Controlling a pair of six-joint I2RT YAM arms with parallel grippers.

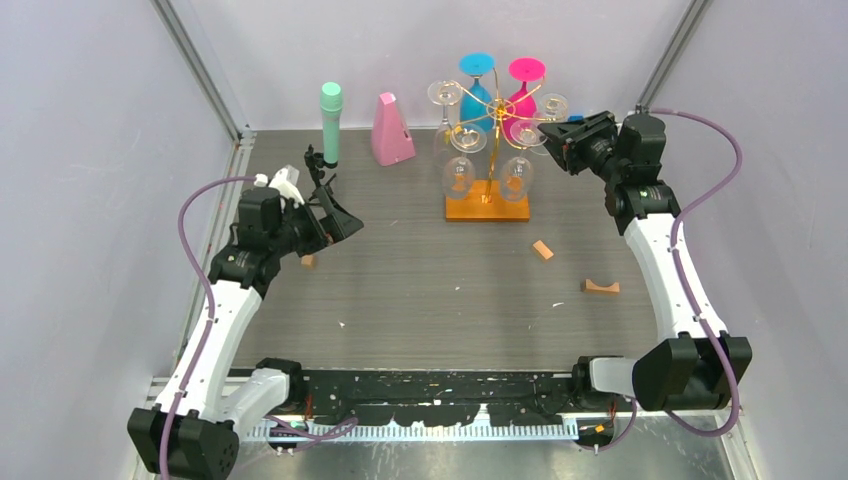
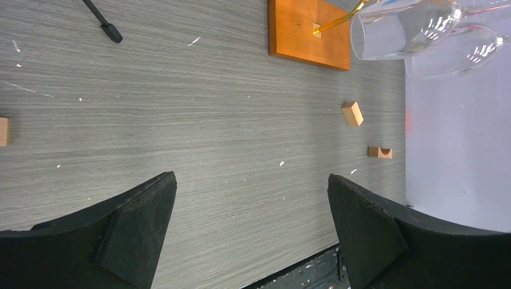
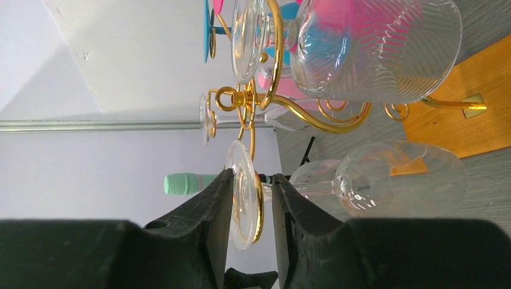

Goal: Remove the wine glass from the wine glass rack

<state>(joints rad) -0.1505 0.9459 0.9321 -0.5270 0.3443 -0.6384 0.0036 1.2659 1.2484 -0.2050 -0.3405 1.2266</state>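
Note:
The gold wire wine glass rack (image 1: 492, 118) stands on its orange-brown base (image 1: 487, 208) at the back middle, with several clear glasses hanging upside down from it. My right gripper (image 1: 543, 130) is at the rack's right side. In the right wrist view its fingers (image 3: 223, 211) straddle the foot (image 3: 244, 201) of a clear wine glass (image 3: 401, 180) and the gold ring (image 3: 259, 208) holding it, with a thin gap at one finger. My left gripper (image 1: 345, 225) is wide open and empty over the table (image 2: 250, 186), far left of the rack.
A blue glass (image 1: 477, 70) and a pink glass (image 1: 526, 72) hang at the rack's back. A mint cylinder (image 1: 330, 122), a pink wedge-shaped thing (image 1: 391, 132) and a small black tripod (image 1: 320, 165) stand at back left. Wood blocks (image 1: 542, 250) (image 1: 600, 287) lie right of centre.

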